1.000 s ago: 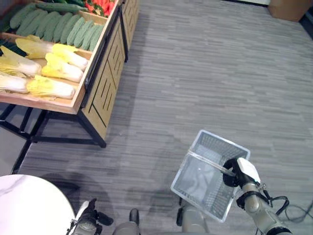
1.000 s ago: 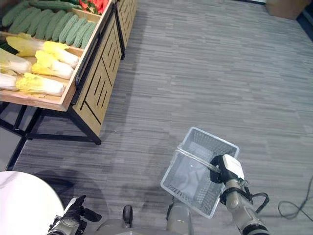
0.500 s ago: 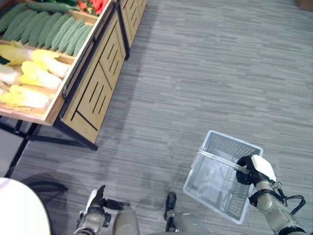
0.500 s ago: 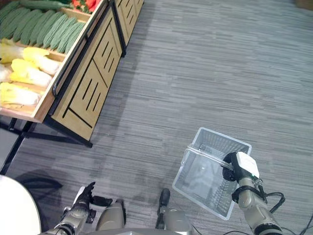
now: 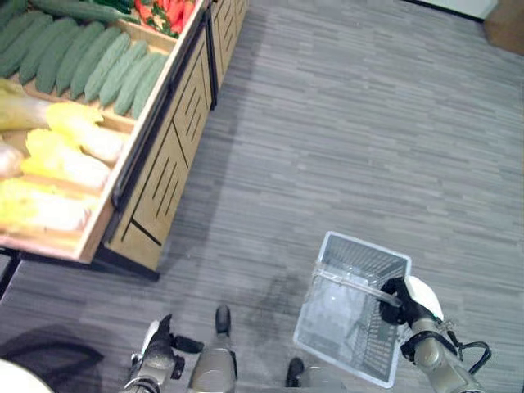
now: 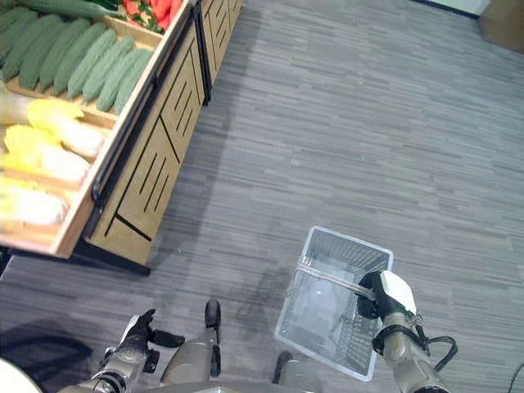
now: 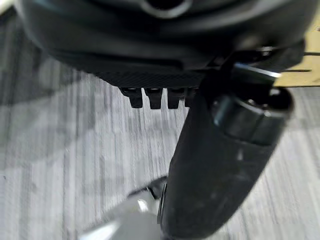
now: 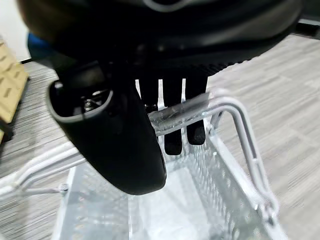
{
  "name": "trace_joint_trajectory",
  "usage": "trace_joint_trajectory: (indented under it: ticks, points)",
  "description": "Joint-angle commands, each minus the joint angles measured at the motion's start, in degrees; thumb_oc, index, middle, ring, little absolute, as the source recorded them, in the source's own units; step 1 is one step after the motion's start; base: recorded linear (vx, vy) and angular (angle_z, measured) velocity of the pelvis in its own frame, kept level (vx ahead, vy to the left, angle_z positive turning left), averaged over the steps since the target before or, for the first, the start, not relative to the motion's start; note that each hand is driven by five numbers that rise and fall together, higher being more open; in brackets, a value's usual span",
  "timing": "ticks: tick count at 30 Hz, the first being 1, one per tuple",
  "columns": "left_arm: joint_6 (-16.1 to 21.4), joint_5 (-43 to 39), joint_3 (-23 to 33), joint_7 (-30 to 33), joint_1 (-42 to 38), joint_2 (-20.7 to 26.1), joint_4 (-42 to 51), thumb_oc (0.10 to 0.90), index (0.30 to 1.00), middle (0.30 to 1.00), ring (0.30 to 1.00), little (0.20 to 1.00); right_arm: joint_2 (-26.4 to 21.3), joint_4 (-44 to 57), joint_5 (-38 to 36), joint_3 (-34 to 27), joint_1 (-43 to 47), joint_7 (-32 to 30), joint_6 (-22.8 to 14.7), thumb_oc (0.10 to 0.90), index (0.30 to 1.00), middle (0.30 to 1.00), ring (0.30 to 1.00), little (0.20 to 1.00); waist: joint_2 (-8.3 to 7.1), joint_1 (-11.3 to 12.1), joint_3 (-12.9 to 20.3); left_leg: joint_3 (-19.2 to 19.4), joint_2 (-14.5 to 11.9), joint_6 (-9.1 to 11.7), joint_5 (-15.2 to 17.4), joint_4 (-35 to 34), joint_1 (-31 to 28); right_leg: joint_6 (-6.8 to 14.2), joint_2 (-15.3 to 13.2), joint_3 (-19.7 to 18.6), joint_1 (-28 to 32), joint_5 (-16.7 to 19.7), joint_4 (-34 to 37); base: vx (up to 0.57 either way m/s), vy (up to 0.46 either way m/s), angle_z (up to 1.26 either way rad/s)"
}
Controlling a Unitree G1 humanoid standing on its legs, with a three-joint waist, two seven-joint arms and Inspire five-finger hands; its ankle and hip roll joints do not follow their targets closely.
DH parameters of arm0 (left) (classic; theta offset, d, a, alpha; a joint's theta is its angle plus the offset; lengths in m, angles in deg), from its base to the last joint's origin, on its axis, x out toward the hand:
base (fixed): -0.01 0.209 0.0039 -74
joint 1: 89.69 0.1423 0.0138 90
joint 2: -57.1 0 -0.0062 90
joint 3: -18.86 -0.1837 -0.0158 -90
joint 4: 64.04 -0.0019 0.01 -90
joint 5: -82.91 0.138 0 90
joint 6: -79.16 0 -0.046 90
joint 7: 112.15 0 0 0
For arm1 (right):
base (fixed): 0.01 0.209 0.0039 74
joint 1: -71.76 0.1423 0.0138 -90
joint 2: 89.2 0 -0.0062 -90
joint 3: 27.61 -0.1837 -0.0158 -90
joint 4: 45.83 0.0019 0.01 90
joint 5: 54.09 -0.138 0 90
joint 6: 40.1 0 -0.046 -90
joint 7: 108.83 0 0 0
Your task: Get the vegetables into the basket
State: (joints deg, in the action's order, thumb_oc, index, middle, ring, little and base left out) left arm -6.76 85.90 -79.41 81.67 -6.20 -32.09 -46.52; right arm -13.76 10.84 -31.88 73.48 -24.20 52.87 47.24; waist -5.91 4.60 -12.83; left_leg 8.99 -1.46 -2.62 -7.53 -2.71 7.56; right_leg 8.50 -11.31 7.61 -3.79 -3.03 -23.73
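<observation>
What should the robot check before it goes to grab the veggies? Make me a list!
1. Basket held: ok. The right robot hand is curled round its handle.
2. Basket has room: ok, nothing lies inside it.
3. Left robot hand free: ok, it hangs low and holds nothing.
4. Left hand's fingers ready to grab: ok, they are spread open.
5. Vegetables within reach: not ok. The cucumbers and cabbages sit on the wooden stand, well off to the left.
6. Floor between robot and stand free to walk: ok.
</observation>
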Motion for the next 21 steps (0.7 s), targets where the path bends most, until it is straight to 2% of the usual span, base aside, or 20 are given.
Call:
trace_joint_trajectory:
  ticks: [1, 3, 4, 6, 7, 8, 12, 15, 17, 19, 21]
  points:
    - [-0.3, 2.0, -1.1, 1.1, 4.3, 3.2, 0.2, 0.900, 1.000, 1.000, 1.000, 1.000, -3.3, 4.7, 0.1, -3.2, 6.4, -3.7, -2.3, 0.400, 0.300, 0.300, 0.300, 0.300, -1.01, 1.2, 1.4, -2.4, -0.4, 0.3, 4.7, 3.8, 0.4, 2.8, 1.8, -1.9, -0.9, 15.3, -4.0, 0.29, 0.270, 0.23]
    - [-0.4, 2.1, -1.3, 1.1, 3.8, 3.4, 0.3, 0.900, 1.000, 1.000, 1.000, 1.000, -3.2, 4.7, 0.3, -3.1, 6.5, -3.6, -2.2, 0.400, 0.300, 0.300, 0.300, 0.300, -0.53, 0.6, 1.3, -2.6, -0.4, 0.1, 5.1, 3.3, -0.9, 2.4, 2.0, -1.4, -2.7, 15.5, -4.7, 0.26, 0.167, 0.21]
    - [-0.3, 2.2, -1.6, 1.7, 2.2, 4.3, 0.4, 0.900, 1.000, 1.000, 1.000, 1.000, -3.3, 5.3, 0.5, -2.8, 6.5, -3.4, -2.4, 0.400, 0.300, 0.300, 0.300, 0.300, -0.13, -0.4, 1.2, -2.8, -0.3, 0.2, 6.1, 2.6, -3.2, 1.7, 2.0, 0.1, -5.8, 13.9, -2.1, 0.36, 0.123, 0.09]
    - [-0.3, 1.7, -1.7, 1.8, 1.3, 4.5, 0.6, 0.900, 1.000, 1.000, 1.000, 1.000, -3.3, 5.4, 0.3, -2.7, 6.6, -3.5, -2.4, 0.400, 0.300, 0.300, 0.300, 0.300, -0.08, -1.1, 0.8, -3.4, -0.1, 0.4, 7.0, 2.5, -4.5, 1.5, 1.7, 1.1, -6.3, 12.8, -0.2, 0.38, 0.061, 0.13]
    - [0.1, 0.3, -1.7, 2.4, -0.8, 5.0, 2.0, 0.900, 1.000, 1.000, 1.000, 1.000, -3.2, 5.5, -0.2, -2.6, 6.7, -3.7, -2.4, 0.400, 0.300, 0.300, 0.300, 0.300, -0.23, -2.1, 0.7, -4.4, 0.2, 1.1, 8.7, 2.9, -6.2, 1.3, 1.4, 1.8, -8.4, 11.2, 6.3, 0.40, -0.059, 0.28]
    - [0.3, -0.3, -1.7, 2.5, -1.9, 5.2, 2.7, 0.900, 1.000, 1.000, 1.000, 1.000, -3.1, 5.6, -0.5, -2.4, 6.8, -3.8, -2.4, 0.400, 0.300, 0.300, 0.300, 0.300, -0.51, -2.7, 0.7, -5.1, 0.2, 1.5, 9.6, 3.0, -7.2, 1.6, 1.1, 1.6, -9.0, 11.1, 10.9, 0.55, -0.106, 0.44]
    - [1.2, -1.9, -2.1, 2.7, -4.8, 6.1, 5.8, 0.900, 1.000, 1.000, 1.000, 1.000, -3.1, 5.1, -0.8, -1.9, 6.8, -3.3, -2.1, 0.400, 0.300, 0.300, 0.300, 0.300, -0.37, -4.9, 0.9, -9.0, -1.2, 3.6, 13.0, 3.8, -11.6, 3.7, 0.2, -3.4, -12.4, 14.3, 24.5, 0.47, -0.149, 0.52]
    - [1.6, -2.4, -1.8, 2.6, -4.6, 6.2, 6.6, 0.900, 1.000, 1.000, 1.000, 1.000, -3.2, 5.1, -0.7, -2.3, 5.8, -2.6, -2.1, 0.400, 0.300, 0.300, 0.300, 0.300, 0.12, -5.9, 1.7, -11.8, -2.1, 4.7, 15.0, 4.9, -15.5, 4.8, 0.1, -5.1, -13.5, 15.8, 26.2, 0.50, -0.178, 0.67]
    - [1.5, -2.8, -1.2, 2.6, -3.5, 6.0, 6.7, 0.900, 1.000, 1.000, 1.000, 1.000, -3.3, 4.8, -0.6, -2.4, 5.3, -2.0, -2.2, 0.400, 0.300, 0.300, 0.300, 0.300, -0.05, -6.3, 2.7, -13.4, -2.7, 5.4, 15.2, 5.9, -17.5, 4.3, 0.9, -5.6, -12.4, 15.8, 24.5, 0.44, -0.244, 0.74]
    - [1.5, -3.3, -0.1, 2.5, -2.1, 5.8, 5.7, 0.900, 1.000, 1.000, 1.000, 1.000, -3.7, 4.1, -0.8, -2.1, 5.6, -1.4, -2.4, 0.400, 0.300, 0.300, 0.300, 0.300, 0.22, -5.8, 3.6, -14.5, -4.2, 6.7, 12.4, 10.1, -17.9, 3.0, 2.6, -4.5, -11.3, 15.9, 22.6, 0.38, -0.271, 0.65]
    - [1.5, -3.3, 0.0, 2.5, -2.1, 5.7, 5.7, 0.900, 1.000, 1.000, 1.000, 1.000, -3.8, 4.0, -0.8, -2.0, 5.7, -1.4, -2.4, 0.400, 0.300, 0.300, 0.300, 0.300, 0.37, -6.1, 3.6, -14.7, -4.4, 6.8, 12.6, 10.3, -17.8, 3.0, 2.7, -4.2, -11.3, 15.8, 22.6, 0.19, -0.168, 0.14]
